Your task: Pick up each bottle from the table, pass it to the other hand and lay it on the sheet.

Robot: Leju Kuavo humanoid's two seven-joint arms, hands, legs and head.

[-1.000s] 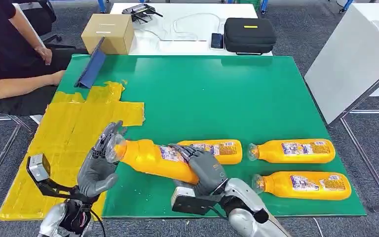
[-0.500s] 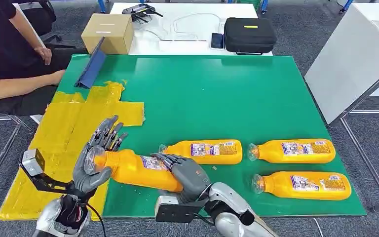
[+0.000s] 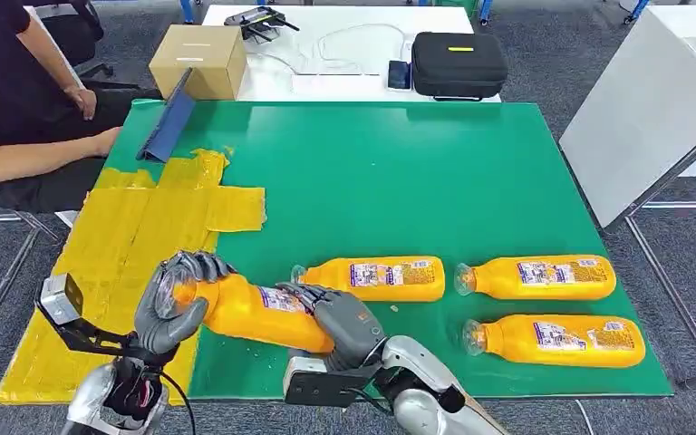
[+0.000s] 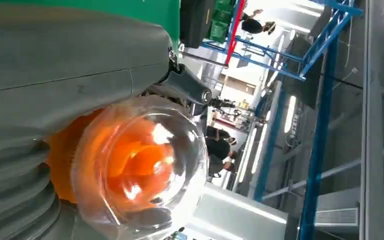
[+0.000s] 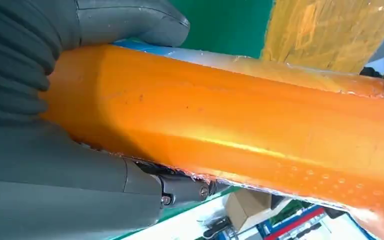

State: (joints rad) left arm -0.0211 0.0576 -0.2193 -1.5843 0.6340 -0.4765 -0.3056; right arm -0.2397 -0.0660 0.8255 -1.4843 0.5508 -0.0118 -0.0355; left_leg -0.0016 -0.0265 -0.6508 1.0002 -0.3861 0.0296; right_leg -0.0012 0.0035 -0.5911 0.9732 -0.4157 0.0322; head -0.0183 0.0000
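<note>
Left hand (image 3: 174, 304) now curled on bottle (image 3: 258, 313) — wrist view: clear cap (image 4: 140, 165).

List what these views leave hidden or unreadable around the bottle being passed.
- Head view: left hand covers the held bottle's cap end; right hand hides its base.
- Head view: labels on the three table bottles are too small to read.
- Right wrist view: bottle's ends run past the edges.

Cardboard box (image 3: 198, 60) and black case (image 3: 459, 63) on white table (image 3: 344, 83), seated person (image 3: 9, 100), blue tablet (image 3: 169, 118)
</note>
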